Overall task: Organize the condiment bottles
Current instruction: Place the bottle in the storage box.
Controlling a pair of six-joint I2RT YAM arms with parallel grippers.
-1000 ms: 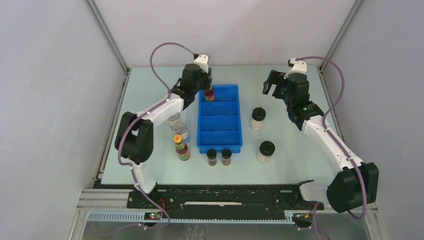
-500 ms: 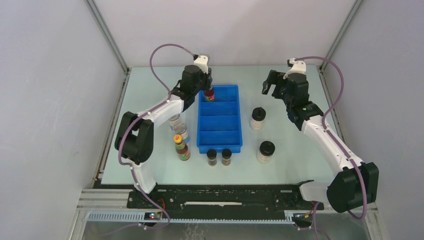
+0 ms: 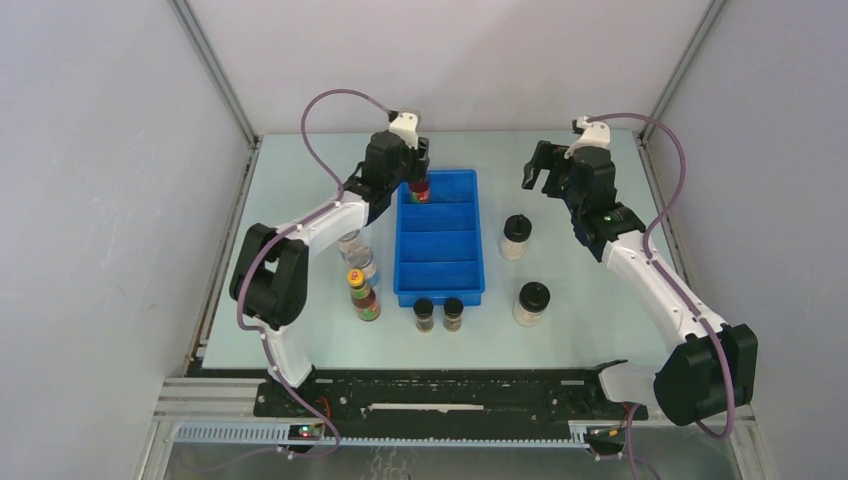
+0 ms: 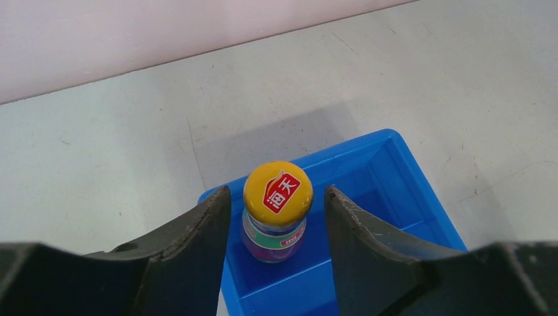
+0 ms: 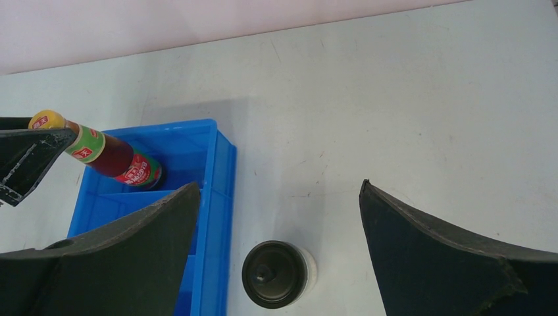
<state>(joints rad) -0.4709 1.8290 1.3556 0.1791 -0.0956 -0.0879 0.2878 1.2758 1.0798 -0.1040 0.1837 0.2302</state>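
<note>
Left wrist view, straight down on the bottle (image 4: pixel 274 227): its yellow cap (image 4: pixel 278 192) carries a red badge (image 4: pixel 281 193) with two white Chinese characters, 海天, set at a tilt. Just under the cap there's a scrap of red print, too small to read. Over to the right wrist view, same bottle side-on: the neck band (image 5: pixel 84 149) and body label (image 5: pixel 138 174) show white lettering on red, none legible. Top view: the other red bottle (image 3: pixel 364 298) has labels too, unreadable.
</note>
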